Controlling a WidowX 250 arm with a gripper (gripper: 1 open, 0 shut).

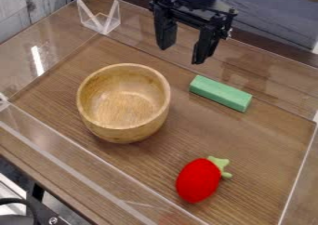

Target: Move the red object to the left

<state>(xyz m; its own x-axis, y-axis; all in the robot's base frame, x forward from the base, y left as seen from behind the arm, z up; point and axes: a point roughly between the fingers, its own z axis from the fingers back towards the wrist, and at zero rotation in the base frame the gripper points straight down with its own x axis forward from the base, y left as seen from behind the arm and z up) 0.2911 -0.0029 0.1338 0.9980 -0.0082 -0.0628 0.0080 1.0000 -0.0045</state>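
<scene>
While the red object [199,179] lies untouched near the table's front edge, right of the wooden bowl [123,101], the gripper [184,48] hangs wide, empty, well apart; the move seems unstarted.

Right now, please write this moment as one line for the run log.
gripper: open, holds nothing, above table | strawberry: front, untouched | bowl: left of centre | green block: right of bowl | step: not yet started

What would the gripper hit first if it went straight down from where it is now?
Probably bare table. The gripper hangs open, pointing down, behind the green block and to the right of the bowl. Depth is hard to judge, so it might clip the block's far end. The strawberry lies well clear.
</scene>
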